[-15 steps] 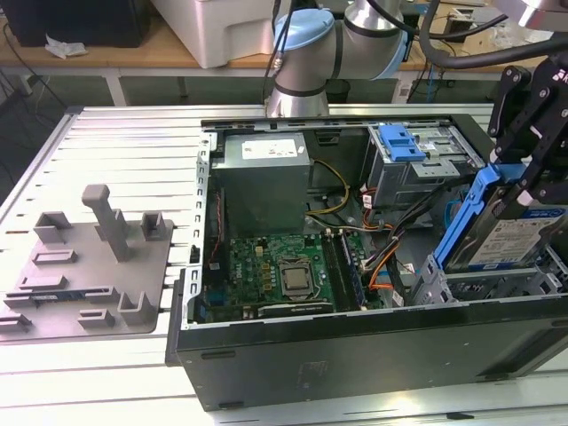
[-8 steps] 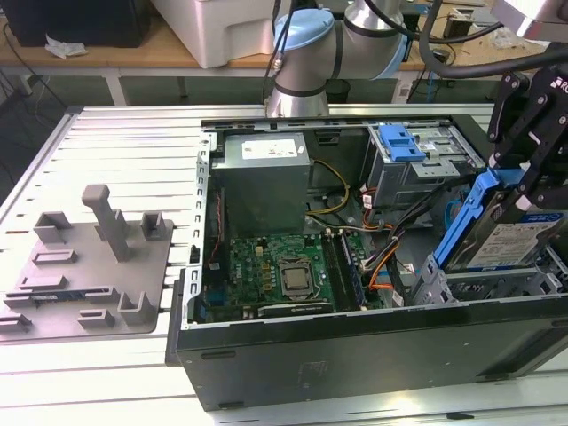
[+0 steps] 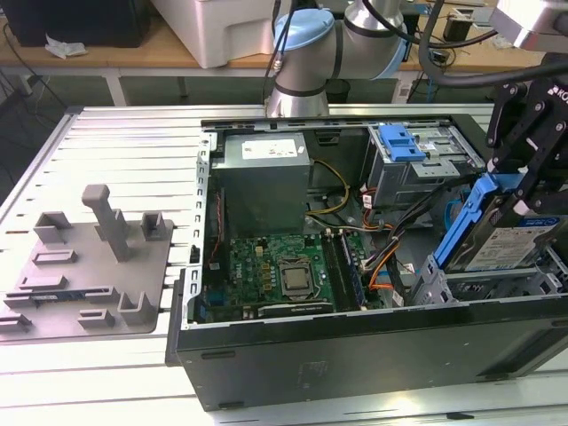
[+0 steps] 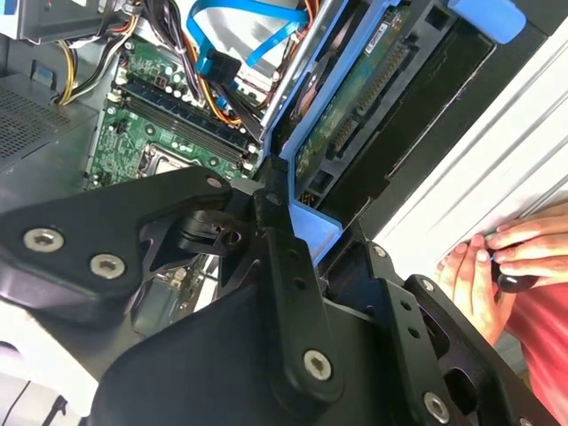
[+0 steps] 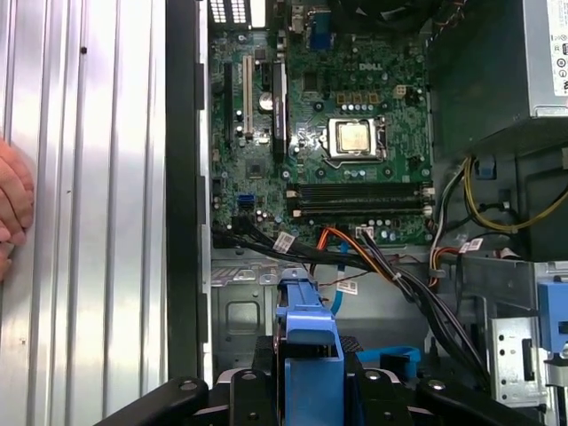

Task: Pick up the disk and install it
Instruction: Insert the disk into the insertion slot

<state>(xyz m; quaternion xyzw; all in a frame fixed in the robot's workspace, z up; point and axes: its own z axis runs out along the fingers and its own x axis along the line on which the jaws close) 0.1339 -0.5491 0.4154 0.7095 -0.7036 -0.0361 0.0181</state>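
- the jaws were opening at one end of the disk (image 3: 524, 247), around its blue carrier frame (image 5: 311, 351), which sat between the two black fingers in the first wrist view.
- the disk was tilted, label side up and the end at the jaws high, over the grey metal drive bay (image 3: 497, 286) at the exterior view's right end of the open computer case (image 3: 355, 355); whether its low end touched the bay i could not tell.
- in the second wrist view the disk's underside faced the camera, with its green circuit board (image 4: 355, 98) bare.
- the motherboard (image 3: 284, 266) lay flat in the case, beside the bay and apart from the disk.
- a person's hand (image 4: 497, 257) rested on the slotted metal desk (image 3: 115, 124) just outside the case wall.
- handling, as i judged it: stiff and dense for its size, with no give, but easily hurt by knocks. the smooth plastic frame looked the right place to hold, keeping pressure off the label and the bare board; gripped at one end only, the weight could pivot or slip.
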